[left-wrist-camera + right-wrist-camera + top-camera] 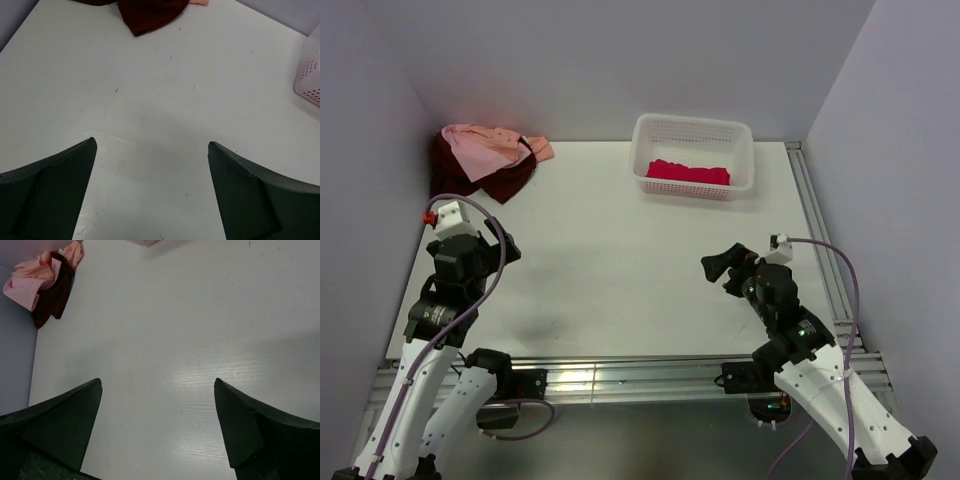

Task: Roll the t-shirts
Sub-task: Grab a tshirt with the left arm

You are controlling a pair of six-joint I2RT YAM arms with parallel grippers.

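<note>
Red tee [687, 172] lies in basket [692, 128], long axis left-right; pink tee [480, 150], peach tee [542, 150], maroon tee [510, 182] heaped at desk [620, 250] far-left corner. Left gripper [152, 145], right gripper [158, 382] jaws released, empty

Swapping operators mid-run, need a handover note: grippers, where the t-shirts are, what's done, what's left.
Left gripper: jaws open, empty, over the bare white table.
Right gripper: jaws open, empty, also above the table.
Bright red cloth t-shirt: lies compact in the white plastic lattice basket at the far side, right of centre. Probably done, though the roll itself is not clear.
Light pink t-shirt, peach-orange t-shirt and dark maroon t-shirt: crumpled in one heap in the far left corner.
Left to do: roll those three.
</note>
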